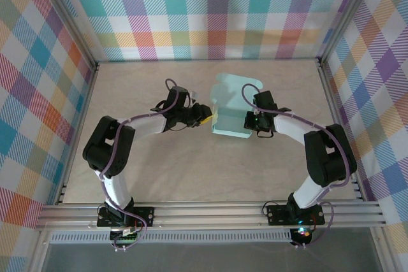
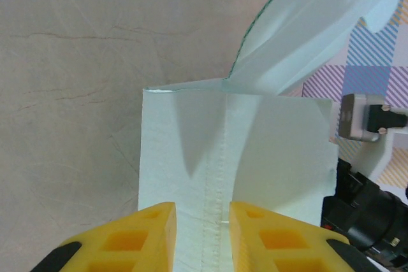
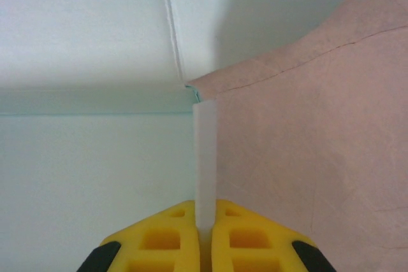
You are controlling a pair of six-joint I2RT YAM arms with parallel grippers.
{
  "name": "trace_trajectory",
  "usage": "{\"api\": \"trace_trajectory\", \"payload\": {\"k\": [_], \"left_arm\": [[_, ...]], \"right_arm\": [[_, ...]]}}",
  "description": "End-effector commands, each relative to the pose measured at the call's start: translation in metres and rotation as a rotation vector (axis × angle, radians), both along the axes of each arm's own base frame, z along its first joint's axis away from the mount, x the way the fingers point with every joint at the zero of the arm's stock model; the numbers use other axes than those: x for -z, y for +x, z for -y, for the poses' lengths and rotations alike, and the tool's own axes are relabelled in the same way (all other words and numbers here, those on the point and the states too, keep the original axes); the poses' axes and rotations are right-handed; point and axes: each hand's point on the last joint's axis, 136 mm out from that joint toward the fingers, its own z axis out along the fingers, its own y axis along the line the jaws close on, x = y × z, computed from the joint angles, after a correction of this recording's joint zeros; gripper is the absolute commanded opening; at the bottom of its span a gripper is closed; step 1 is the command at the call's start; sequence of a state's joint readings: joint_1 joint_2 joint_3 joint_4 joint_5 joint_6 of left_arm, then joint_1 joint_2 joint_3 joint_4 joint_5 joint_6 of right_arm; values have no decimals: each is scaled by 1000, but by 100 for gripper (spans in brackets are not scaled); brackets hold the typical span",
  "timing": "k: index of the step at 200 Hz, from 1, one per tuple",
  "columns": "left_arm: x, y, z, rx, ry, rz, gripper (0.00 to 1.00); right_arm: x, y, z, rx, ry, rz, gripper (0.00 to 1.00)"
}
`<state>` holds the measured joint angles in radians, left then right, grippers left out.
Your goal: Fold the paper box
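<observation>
Beige table (image 1: 191, 170): left gripper (image 2: 201, 214) spread over paper box (image 2: 280, 157) crease; right gripper (image 3: 204, 211) pinches a thin flap edge.

Matt mint-green card paper box (image 2: 268, 157), smooth yellow plastic fingers (image 3: 159, 240), matt creased beige tabletop (image 2: 76, 93)

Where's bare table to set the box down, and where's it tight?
Free: table between the left arm and right arm, nearer than the paper box; also the far-left corner by the wall. Crowded: the box's sides, where the left gripper and right gripper sit.
</observation>
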<state>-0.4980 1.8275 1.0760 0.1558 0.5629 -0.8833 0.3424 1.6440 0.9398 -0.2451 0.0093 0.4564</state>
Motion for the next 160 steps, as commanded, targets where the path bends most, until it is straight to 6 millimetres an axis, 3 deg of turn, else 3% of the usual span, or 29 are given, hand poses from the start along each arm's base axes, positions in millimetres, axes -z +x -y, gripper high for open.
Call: {"api": "trace_trajectory", "payload": {"k": [1, 68, 160], "left_arm": [[1, -4, 14, 35, -14, -34, 27], [27, -11, 27, 69, 16, -106, 25], [66, -24, 29, 102, 96, -185, 22]], "right_arm": [[-8, 8, -5, -18, -11, 25, 0], [-1, 7, -10, -41, -75, 16, 0], [2, 8, -12, -43, -85, 11, 0]]}}
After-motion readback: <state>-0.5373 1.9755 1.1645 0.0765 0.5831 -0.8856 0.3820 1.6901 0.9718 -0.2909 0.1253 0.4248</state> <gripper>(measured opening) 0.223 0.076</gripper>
